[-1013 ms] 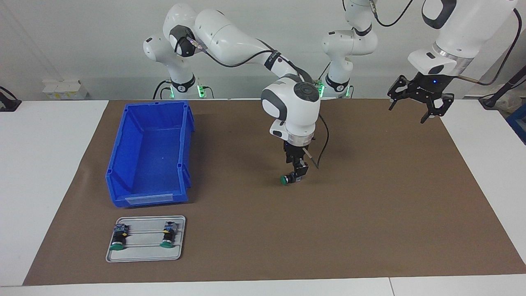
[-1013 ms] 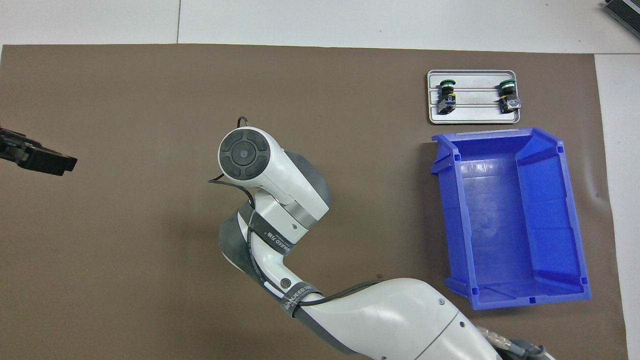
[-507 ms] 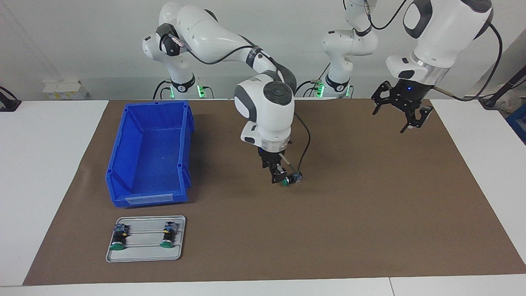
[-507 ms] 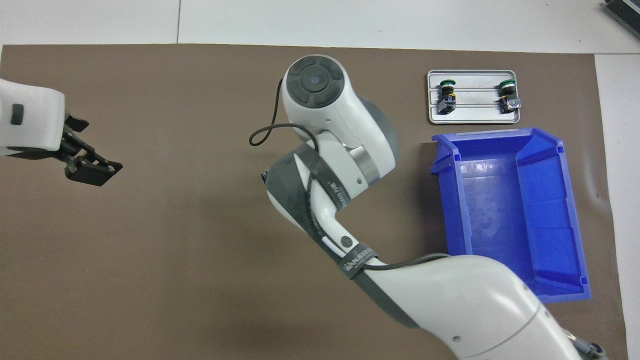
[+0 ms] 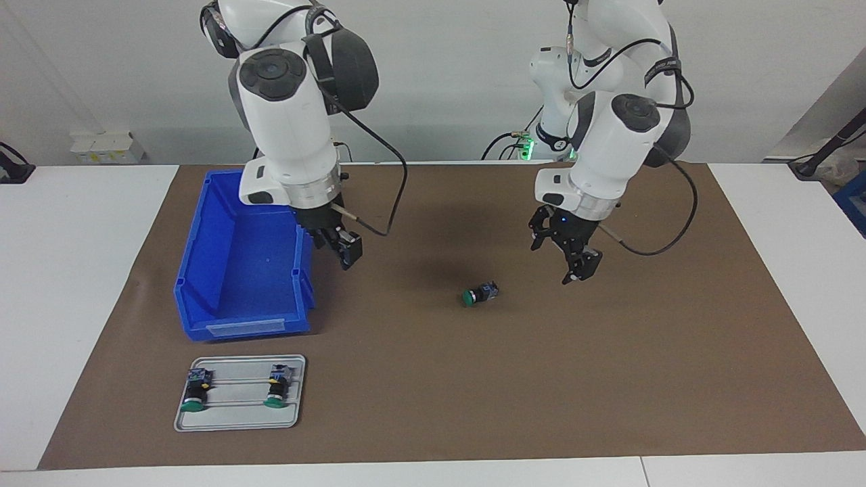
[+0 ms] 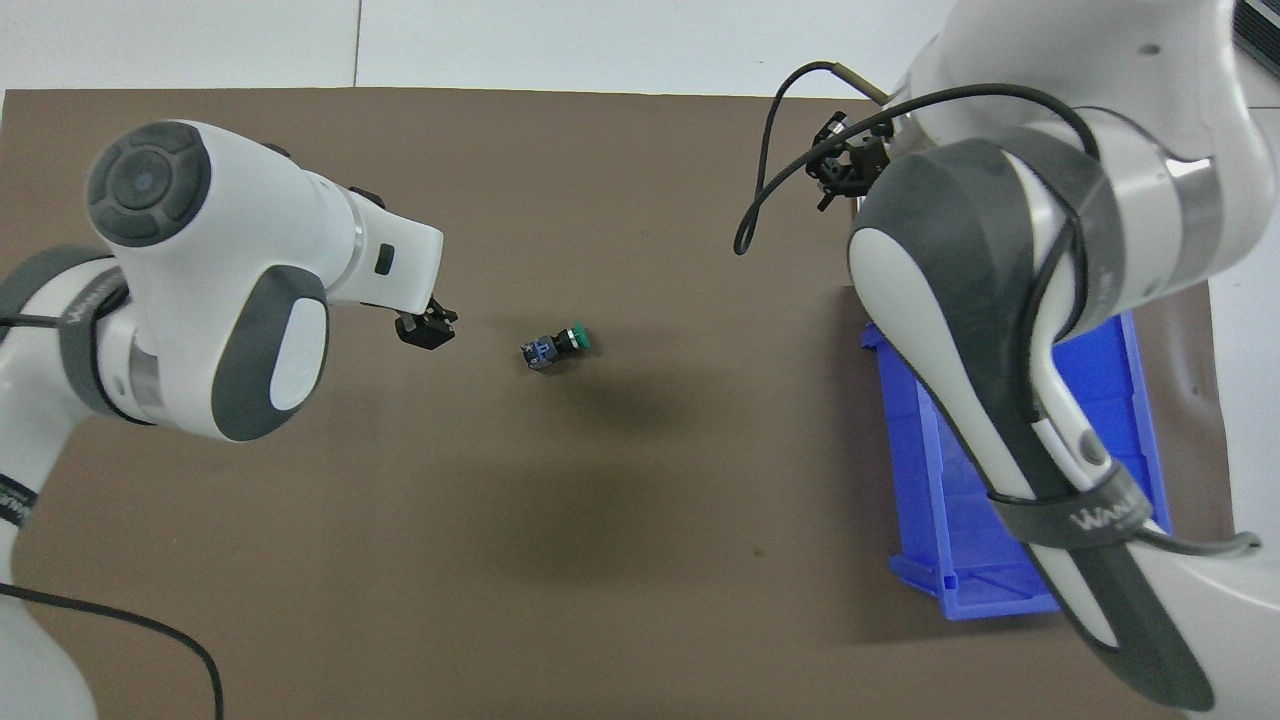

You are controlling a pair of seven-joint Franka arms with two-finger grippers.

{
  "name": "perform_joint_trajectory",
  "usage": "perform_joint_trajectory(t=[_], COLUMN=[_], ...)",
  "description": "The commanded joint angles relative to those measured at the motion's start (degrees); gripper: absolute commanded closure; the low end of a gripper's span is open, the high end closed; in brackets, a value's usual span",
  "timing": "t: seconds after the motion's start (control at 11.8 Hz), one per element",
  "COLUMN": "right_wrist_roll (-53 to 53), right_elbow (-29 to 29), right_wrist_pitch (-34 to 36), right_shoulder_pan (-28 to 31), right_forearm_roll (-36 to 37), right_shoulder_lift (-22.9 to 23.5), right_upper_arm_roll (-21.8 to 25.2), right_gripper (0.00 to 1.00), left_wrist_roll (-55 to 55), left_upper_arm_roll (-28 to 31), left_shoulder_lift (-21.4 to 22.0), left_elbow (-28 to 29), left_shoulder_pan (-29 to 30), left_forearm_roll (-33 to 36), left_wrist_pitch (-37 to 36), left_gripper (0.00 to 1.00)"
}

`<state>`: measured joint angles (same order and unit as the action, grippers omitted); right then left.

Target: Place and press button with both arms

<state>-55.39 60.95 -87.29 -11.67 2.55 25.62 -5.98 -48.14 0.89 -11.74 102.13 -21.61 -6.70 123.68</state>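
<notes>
Brown mat covers our white counter, pale wall above.
Centre frame, we see the button on its side, green cap; left gripper wide, right gripper partly open, empty.

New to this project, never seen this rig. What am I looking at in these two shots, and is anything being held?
Two white robot arms share a table covered by a brown mat. One picture looks at the robots from across the table; the other looks down from above their own end, so its sides are mirrored.

On the mat lies the button, a small green-capped switch on its side, near the middle. Nothing holds it.

The left gripper hangs well above the mat beside the button, toward the left arm's end, with its fingers open and empty. The right gripper hangs by the rim of the blue bin and carries nothing.

A grey tray, farther from the robots than the bin, holds two more similar switches.
</notes>
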Motion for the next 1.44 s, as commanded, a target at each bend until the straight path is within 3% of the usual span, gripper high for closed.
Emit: perform_joint_trajectory(t=[0.0, 0.34, 0.51, 0.84, 1.01, 1.1, 1.18, 1.35], right_wrist_roll=[13.94, 34.86, 37.64, 42.62, 46.06, 47.82, 48.88, 48.89], right_elbow=[10.47, 26.11, 29.91, 41.24, 43.45, 43.98, 43.99, 43.99], right_wrist_pitch=[-0.17, -0.69, -0.87, -7.09, -8.77, -10.08, -10.53, -11.32], right_shoulder_pan=[5.76, 12.54, 14.39, 17.29, 18.87, 19.49, 19.93, 19.85], right_forearm_roll=[-0.97, -1.76, -2.11, -6.15, -6.24, -6.24, -6.24, -6.24], right_shoulder_lift=[-9.25, -21.55, -25.08, -33.6, -34.41, -34.59, -34.5, -34.24], right_upper_arm_roll=[-0.96, -0.87, -0.87, -0.61, -0.43, -0.34, -0.34, -0.34], right_gripper=[0.29, 0.29, 0.29, 0.29, 0.29, 0.24, 0.08, 0.02], left_wrist_roll=[-0.2, 2.35, 2.96, 4.19, 5.77, 6.56, 7.27, 7.8], left_upper_arm_roll=[1.13, 1.04, 1.13, 1.04, 1.04, 1.04, 1.13, 1.13], left_shoulder_lift=[-4.41, -12.06, -14.17, -14.45, -14.27, -14.18, -14.18, -14.1], left_elbow=[1.76, 1.67, 1.85, 2.46, 2.55, 2.46, 2.81, 3.16], left_shoulder_pan=[-3.09, -6.95, -8.88, -10.47, -11.35, -11.53, -11.53, -11.35], left_forearm_roll=[-2.25, -2.79, -2.87, -2.96, -2.96, -3.05, -3.05, -3.05], left_wrist_pitch=[7.51, 16.49, 17.55, 18.09, 16.95, 16.68, 16.68, 16.68], left_gripper=[0.0, 0.0, 0.0, 0.0, 0.02, 0.05, 0.08, 0.1])
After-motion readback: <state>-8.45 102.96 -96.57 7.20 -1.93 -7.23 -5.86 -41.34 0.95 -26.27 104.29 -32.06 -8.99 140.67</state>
